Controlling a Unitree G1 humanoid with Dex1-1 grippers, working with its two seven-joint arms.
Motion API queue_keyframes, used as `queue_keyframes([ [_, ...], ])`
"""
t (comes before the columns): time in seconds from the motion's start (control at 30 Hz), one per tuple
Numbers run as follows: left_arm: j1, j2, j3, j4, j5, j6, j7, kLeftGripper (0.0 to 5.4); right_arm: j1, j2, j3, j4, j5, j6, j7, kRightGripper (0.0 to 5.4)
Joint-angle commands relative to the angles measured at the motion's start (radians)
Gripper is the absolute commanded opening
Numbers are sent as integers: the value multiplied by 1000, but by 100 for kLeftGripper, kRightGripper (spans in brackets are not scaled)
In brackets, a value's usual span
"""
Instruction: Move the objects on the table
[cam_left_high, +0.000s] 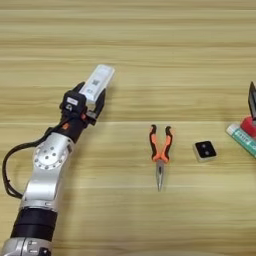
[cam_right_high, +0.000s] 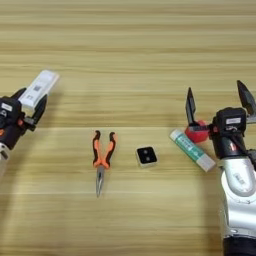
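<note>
Gripping bar (cam_left_high: 98, 81), left end effector (cam_left_high: 91, 100) raised.

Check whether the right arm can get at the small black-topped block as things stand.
Probably yes. The right gripper is open and empty, and the block lies on bare table; the green-and-white tube and a red object lie between them.

The white bar (cam_left_high: 98, 82) bears a label, apparently a barcode, unreadable.

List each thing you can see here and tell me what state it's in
white bar: gripped, lifted, tilted.
left gripper: shut on the bar.
right gripper: open, holding nothing.
pliers: flat on the table, handles slightly apart.
white block: on the table, black top up.
green-and-white tube: lying flat.
red object: on the table.
</note>
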Motion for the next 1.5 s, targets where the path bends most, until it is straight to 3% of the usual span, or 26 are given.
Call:
queue_keyframes([
  [0.03, 9, 2, -24, 22, -8, 27, -33, 285, -19, 0, 8, -21, 11, 22, 9, 540],
  [0.37, 65, -2, -58, 9, -54, 63, -125, 285, -30, -3, 8, -42, 14, 39, 9, 540],
  [0.77, 241, 17, -73, -159, -51, 98, -133, 285, -49, -4, 7, -49, 19, 47, 17, 540],
  [1.23, 327, 46, -102, -255, -82, 180, -188, 285, -46, 6, 14, -66, 16, 52, 12, 540],
  [1.5, 334, 69, -119, -243, -95, 246, -220, 285, -47, 8, 16, -74, 15, 53, 9, 540],
])
